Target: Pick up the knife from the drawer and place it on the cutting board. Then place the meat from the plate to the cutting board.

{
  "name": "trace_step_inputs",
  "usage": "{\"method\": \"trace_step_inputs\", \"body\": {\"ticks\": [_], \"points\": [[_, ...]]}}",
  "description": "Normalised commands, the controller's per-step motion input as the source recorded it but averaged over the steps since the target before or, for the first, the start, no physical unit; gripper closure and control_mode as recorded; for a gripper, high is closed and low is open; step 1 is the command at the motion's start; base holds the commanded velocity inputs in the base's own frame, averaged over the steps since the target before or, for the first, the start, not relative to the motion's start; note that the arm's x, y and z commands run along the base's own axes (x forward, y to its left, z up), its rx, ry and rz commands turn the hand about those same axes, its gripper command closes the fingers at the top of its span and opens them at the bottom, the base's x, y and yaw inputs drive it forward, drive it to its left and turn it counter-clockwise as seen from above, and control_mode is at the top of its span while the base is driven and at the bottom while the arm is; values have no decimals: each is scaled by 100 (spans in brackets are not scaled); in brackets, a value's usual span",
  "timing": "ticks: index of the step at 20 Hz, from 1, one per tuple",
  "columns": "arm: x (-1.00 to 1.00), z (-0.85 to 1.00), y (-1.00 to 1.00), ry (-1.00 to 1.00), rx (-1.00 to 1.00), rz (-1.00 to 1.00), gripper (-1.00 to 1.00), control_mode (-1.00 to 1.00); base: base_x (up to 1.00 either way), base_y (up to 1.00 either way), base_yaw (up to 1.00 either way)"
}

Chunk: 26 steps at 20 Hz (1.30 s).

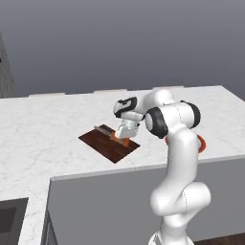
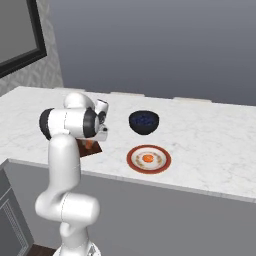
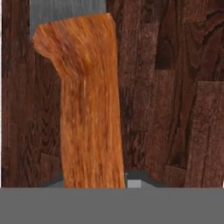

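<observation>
I am looking over a white marble bench [image 1: 48,124] with the arm bent low above the board [image 1: 103,142], which is my landmark for everything here. The pincer [image 1: 123,137] is down at the board's right end, its tips clamped narrow on the orange handle of the knife [image 1: 109,131]. From the left base view the knife lies on or just above the board; I cannot tell if it is fully resting. Its grey blade points away from the pincer toward the board's far left corner, so the long axis runs roughly along the board's far edge.

In the hand view the handle runs straight up the middle over dark wood grain, blade at the top, the handle base between the fingertips [image 3: 134,183].

The plate [image 2: 148,159] sits on the bench to the right of the board, near the front edge, with the small orange meat [image 2: 148,158] at its centre. A dark bowl [image 2: 144,121] stands behind the plate.

My judgement: the knife is about to be let go. The meat then lies to the pincer's right, so the single arm must swing that way.
</observation>
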Motion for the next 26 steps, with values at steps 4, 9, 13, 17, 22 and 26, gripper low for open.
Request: {"method": "trace_step_inputs", "body": {"ticks": [4, 9, 13, 17, 22, 26], "points": [[0, 13, 0, 0, 0, 0, -100, -100, 0, 0, 0], [-4, 64, 0, 0, -2, 0, -100, -100, 0, 0, 0], [-17, 64, -11, 0, -2, 0, -100, -100, 0, 0, 0], [-58, 44, -50, 1, 1, 0, -100, -100, 0, 0, 0], [-72, 32, -61, 5, 0, 0, -100, -100, 0, 0, 0], [-67, 23, -88, 0, -2, 0, -100, -100, 0, 0, 0]]}}
